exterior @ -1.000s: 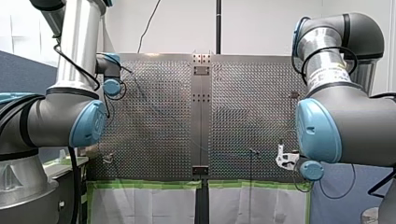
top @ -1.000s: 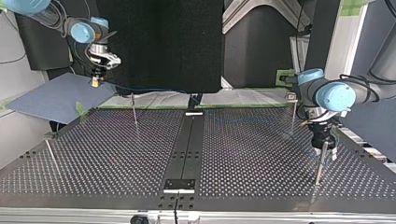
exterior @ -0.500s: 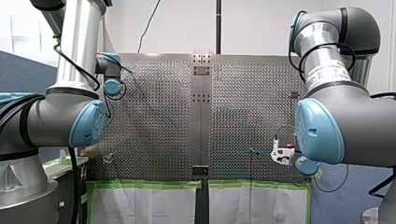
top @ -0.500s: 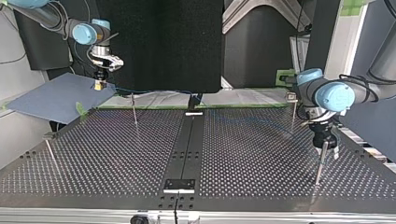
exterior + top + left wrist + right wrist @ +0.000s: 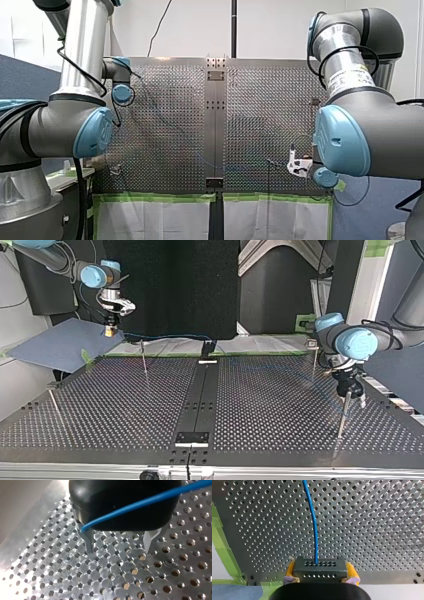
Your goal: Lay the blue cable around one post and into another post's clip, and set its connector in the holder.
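Hard to read:
- Front view: the arms' bulk covers the sides of the table (image 5: 165,125). The left gripper does not show there. Only a white bit of the right gripper (image 5: 298,165) peeks out beside its arm's blue-capped joints, well right of the centre strip (image 5: 215,130).
- Top view: the cable (image 5: 165,336) is plain only along the table's far edge, from the right gripper to about the strip's far end. Right of the strip it fades to a faint line over the holes. Whether it touches any post cannot be told.
- Left wrist view: the black gripper body blocks much. The cable crosses in front of it and is cut off at the frame's edge.
- Right wrist view: the fingers are mostly hidden by the gripper body, and only the yellow pads (image 5: 351,571) show.

Pose:
- Right arm: it enters left of the strip in the top view, wrist pointing down, gripper at the table's far edge. The pads are clamped on the dark connector (image 5: 319,567), one at each end. The cable leaves the connector's front face and runs ahead over the table.
- Left arm: right of the strip in the top view, wrist down, left gripper (image 5: 119,543) low over the table. The metal fingers (image 5: 89,541) are spread, with only bare holes between them. A thin post (image 5: 342,415) stands just beside it on the near side; contact is unclear.
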Tool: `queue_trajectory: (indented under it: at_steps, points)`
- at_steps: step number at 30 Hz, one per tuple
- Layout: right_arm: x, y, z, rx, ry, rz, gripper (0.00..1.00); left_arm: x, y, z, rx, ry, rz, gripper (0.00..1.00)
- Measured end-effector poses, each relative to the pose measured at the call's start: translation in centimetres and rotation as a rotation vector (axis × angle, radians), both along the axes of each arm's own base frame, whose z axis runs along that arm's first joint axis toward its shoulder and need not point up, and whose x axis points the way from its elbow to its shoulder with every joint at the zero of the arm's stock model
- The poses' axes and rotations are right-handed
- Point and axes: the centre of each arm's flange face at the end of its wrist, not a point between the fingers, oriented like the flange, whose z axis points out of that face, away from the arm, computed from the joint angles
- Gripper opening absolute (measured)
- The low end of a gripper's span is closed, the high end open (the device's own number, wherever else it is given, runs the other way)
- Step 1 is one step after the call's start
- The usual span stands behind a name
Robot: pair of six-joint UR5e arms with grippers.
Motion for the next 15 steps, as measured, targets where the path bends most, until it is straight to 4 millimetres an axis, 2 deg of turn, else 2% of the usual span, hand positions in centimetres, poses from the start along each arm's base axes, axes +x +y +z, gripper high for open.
queue_trajectory:
  at_steps: [15]
  points:
    - [0.38, 0.23, -0.13, 0.007, 0.000, 0.006, 0.00, -0.10, 0.18, 0.10, -0.110, -0.044, -0.015, 0.98]
